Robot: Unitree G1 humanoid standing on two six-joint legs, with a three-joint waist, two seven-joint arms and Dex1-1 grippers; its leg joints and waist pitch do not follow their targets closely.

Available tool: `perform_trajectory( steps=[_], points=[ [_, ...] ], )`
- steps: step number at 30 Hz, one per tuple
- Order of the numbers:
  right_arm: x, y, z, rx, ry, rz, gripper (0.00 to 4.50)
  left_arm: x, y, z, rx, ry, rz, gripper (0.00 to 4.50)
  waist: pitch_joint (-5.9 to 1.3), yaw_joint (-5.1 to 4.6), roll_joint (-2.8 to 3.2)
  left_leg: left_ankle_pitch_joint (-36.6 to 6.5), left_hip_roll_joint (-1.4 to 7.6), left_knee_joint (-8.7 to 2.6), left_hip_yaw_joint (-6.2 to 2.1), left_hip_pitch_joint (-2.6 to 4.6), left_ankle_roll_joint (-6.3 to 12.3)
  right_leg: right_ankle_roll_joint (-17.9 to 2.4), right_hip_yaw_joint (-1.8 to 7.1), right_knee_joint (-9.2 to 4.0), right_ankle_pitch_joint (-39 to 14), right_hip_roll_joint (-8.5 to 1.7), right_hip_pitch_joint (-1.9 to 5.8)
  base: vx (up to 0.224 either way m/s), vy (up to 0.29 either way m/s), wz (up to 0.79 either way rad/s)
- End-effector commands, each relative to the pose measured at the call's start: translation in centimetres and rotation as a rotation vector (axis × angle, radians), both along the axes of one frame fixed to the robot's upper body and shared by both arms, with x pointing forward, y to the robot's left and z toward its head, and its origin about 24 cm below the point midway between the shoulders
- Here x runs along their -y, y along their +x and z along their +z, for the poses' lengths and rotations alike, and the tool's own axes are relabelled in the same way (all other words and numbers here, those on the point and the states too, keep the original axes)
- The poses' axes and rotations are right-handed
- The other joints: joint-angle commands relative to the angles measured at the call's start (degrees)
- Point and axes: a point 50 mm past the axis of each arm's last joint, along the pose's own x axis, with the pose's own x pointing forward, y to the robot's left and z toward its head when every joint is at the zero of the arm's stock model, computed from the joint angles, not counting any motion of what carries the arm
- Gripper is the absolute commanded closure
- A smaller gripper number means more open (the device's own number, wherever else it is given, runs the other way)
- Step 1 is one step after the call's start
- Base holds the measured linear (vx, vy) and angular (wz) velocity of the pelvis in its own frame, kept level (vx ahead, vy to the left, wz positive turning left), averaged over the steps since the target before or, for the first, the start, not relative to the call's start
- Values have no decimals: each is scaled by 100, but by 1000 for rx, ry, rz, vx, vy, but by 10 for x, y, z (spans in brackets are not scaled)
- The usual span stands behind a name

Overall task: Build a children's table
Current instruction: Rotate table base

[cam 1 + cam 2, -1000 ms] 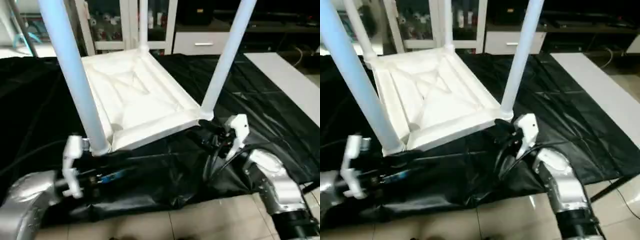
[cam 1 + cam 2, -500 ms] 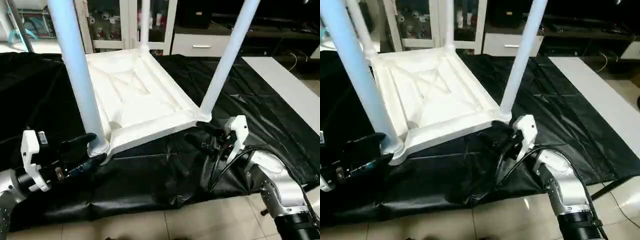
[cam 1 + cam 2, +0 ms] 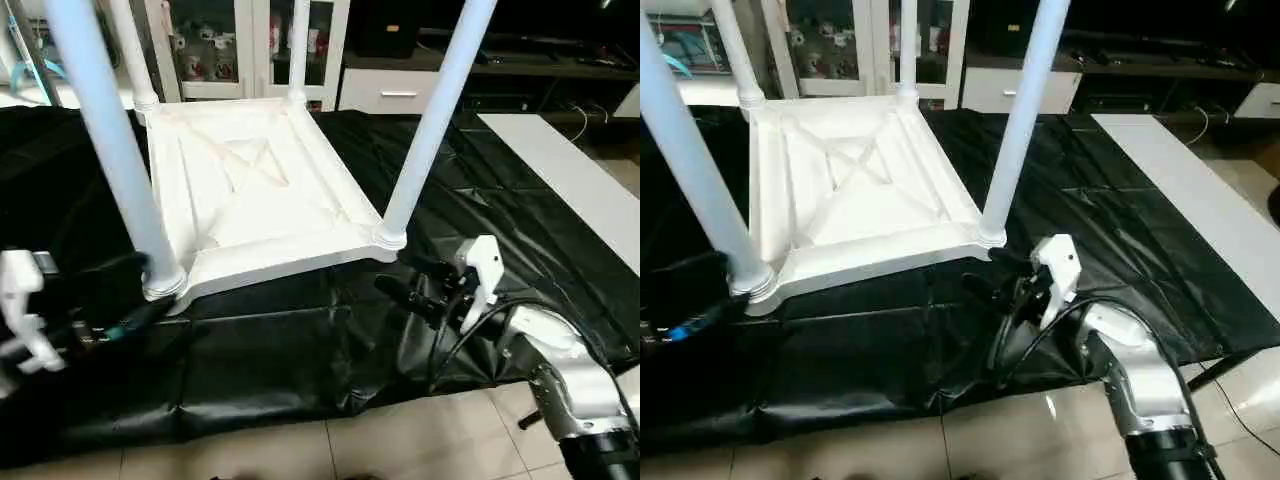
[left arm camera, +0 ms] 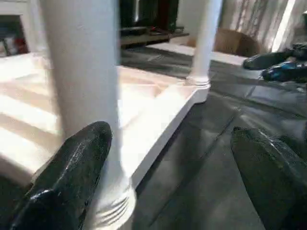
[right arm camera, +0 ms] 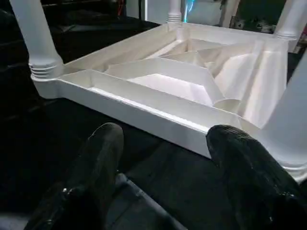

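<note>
The children's table lies upside down on the black cloth, its X-ribbed tabletop (image 3: 250, 190) facing up. Legs stand in its corner sockets: near left leg (image 3: 110, 150), near right leg (image 3: 432, 120), and two far legs (image 3: 297, 50). My left gripper (image 3: 140, 295) is open just in front of the near left leg's base (image 4: 81, 72), one finger (image 4: 72, 167) close beside it, holding nothing. My right gripper (image 3: 400, 275) is open a little short of the near right corner, and nothing lies between its fingers (image 5: 96, 163); the tabletop's rim (image 5: 144, 105) is just beyond them.
The black-draped work table (image 3: 300, 340) ends near me, with tiled floor (image 3: 380, 440) below its front edge. A white slab (image 3: 570, 170) lies at the right. Glass-fronted cabinets (image 3: 215, 50) stand behind the table.
My left gripper has opened wide and drawn back to the left. The right gripper has kept its opening. The camera has shifted.
</note>
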Motion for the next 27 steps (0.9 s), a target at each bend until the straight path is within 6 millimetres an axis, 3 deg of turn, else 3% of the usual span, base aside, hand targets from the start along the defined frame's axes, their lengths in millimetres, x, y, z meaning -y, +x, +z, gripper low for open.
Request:
perform_trajectory(
  steps=[1,8,10,12,14,16,19,27],
  points=[
    [8,0,5,15,-12,-21,137,-11,-4,4,-9,3,12,2,-270,3,162,-2063,169,-528,-96,107,-63,-801,232,-402,-1942,-191,234,0,0,0],
    [10,-1,4,11,-22,-23,137,-25,-6,8,4,51,42,2,-273,18,165,-1933,181,-521,-77,136,-18,-977,238,-362,-1602,-192,231,0,0,0],
    [8,0,4,13,-15,-22,137,-20,8,8,62,41,87,2,-274,34,143,-1903,184,-523,-78,129,-10,-989,235,-358,-1559,-193,245,0,0,0],
    [4,2,6,16,-5,-16,137,-12,20,7,84,8,92,2,-274,73,165,-1977,185,-508,-63,190,-69,-991,238,-375,-1634,-204,211,0,0,0],
    [0,2,7,20,1,-8,137,-5,30,4,102,-1,88,2,-233,94,152,-2178,185,-546,-94,157,-135,-876,230,-407,-2024,-231,251,0,0,0],
    [-3,2,7,23,4,3,137,-2,41,1,102,4,95,2,-236,91,144,-2457,169,-540,-116,204,-195,-689,221,-465,-2528,-245,245,0,0,0],
    [-6,2,6,20,5,14,137,4,56,-3,101,10,87,2,-271,95,134,-2276,161,-534,-126,184,-197,-613,229,-464,-2468,-253,263,0,0,0],
    [-7,2,2,10,-10,11,137,37,86,1,98,-55,-67,2,-308,146,128,-1895,177,-519,-108,167,-189,-930,233,-373,-1787,-270,298,0,0,0]
  ],
)
